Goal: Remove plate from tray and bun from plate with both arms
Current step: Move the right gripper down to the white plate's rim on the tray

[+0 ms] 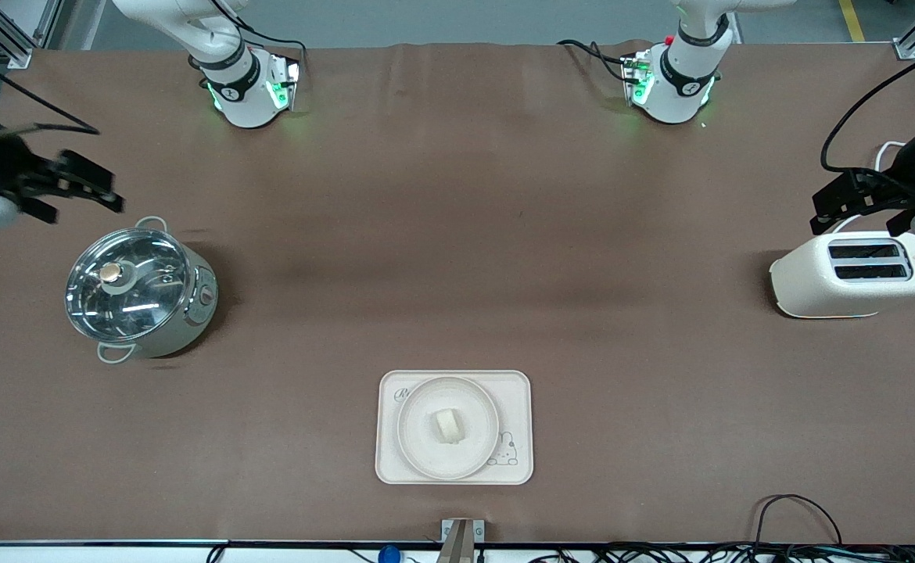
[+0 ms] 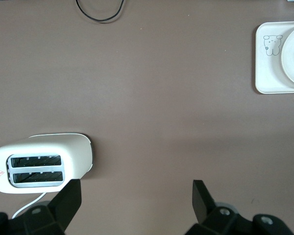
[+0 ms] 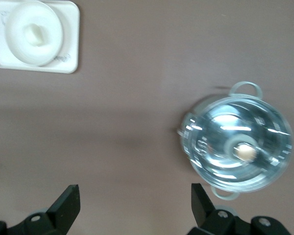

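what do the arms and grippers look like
Both arms are white and jointed, with black bands at the joints, black cables and green-lit bases. The left gripper and right gripper are black, each with two flat, angular fingers.

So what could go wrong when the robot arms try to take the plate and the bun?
The bun sits loose on the plate, so tipping the plate could roll it off. The plate nearly fills the tray, leaving little room to get fingers under its rim. The open left gripper hangs over the toaster, and the open right gripper is well above the height of the pot; either could bump those.
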Robot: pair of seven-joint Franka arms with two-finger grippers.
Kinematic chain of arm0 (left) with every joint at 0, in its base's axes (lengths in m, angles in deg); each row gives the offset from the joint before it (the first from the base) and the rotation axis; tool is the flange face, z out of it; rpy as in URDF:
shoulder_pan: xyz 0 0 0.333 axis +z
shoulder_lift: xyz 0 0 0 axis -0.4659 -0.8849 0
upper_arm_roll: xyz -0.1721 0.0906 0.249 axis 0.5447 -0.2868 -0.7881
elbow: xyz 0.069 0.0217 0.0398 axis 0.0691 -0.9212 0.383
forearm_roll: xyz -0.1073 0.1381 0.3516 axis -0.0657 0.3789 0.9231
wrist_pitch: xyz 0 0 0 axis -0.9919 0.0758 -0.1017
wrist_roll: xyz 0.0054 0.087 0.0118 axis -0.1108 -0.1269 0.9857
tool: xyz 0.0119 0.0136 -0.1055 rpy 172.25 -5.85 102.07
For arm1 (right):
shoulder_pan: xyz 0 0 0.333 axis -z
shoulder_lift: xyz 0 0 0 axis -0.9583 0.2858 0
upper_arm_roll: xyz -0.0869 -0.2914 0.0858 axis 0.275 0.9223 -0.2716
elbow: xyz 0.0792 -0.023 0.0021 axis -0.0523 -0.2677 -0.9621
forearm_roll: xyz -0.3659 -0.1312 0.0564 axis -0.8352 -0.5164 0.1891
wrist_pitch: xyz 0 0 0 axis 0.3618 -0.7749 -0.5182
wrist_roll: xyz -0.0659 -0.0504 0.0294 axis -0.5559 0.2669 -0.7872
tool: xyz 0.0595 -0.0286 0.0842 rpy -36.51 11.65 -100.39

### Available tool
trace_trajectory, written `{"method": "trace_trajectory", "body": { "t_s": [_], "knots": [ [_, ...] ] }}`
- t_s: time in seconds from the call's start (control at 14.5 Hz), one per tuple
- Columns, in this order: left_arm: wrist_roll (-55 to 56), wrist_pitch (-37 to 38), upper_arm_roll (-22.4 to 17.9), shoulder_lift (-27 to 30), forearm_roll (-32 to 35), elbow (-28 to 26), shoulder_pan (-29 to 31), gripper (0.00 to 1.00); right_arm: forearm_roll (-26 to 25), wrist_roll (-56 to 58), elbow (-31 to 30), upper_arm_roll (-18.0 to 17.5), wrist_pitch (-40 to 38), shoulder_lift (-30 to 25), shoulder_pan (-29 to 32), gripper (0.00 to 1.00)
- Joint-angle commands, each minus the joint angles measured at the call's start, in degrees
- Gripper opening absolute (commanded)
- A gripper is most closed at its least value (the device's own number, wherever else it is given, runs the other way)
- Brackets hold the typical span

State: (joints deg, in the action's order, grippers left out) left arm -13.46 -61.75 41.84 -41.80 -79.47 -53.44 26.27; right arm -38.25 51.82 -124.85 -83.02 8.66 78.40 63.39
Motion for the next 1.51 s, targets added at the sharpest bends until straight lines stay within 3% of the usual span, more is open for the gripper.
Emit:
{"method": "trace_trajectory", "body": {
  "t_s": [0.0, 0.21, 0.48, 0.69, 0.89, 1.03, 1.44],
  "knots": [
    [-1.05, 0.78, -0.02, 0.47, 0.83, 0.23, 0.97, 1.00, 3.94, -6.02, -0.12, 0.16, 7.87, 5.31, -3.61, 1.00],
    [-0.97, 0.78, -0.02, 0.38, 0.48, 0.23, 1.06, 1.00, 5.18, -12.34, 0.06, 0.16, 17.10, 11.03, -7.39, 1.00],
    [-0.87, 0.51, 0.07, 0.29, 0.30, 0.23, 0.97, 1.00, 13.88, -15.88, 0.06, 0.16, 30.90, 19.38, -9.33, 1.00],
    [-1.05, 0.60, 0.07, 0.29, 0.21, 0.15, 1.06, 1.00, 13.98, -15.97, 0.67, 0.16, 36.36, 26.49, -10.30, 1.00],
    [-0.97, 0.69, 0.07, 0.29, 0.30, 0.15, 0.88, 1.00, 13.80, -19.73, 1.99, 0.25, 47.23, 33.43, -13.81, 1.00],
    [-0.97, 0.69, 0.07, 0.29, 0.30, 0.15, 0.88, 1.00, 13.80, -22.29, 5.75, 0.25, 54.36, 39.23, -15.31, 1.00],
    [-0.97, 0.69, 0.07, 0.29, 0.30, 0.15, 0.88, 1.00, 13.54, -24.14, 21.47, 0.42, 59.40, 54.52, -18.03, 1.00]
  ]
}}
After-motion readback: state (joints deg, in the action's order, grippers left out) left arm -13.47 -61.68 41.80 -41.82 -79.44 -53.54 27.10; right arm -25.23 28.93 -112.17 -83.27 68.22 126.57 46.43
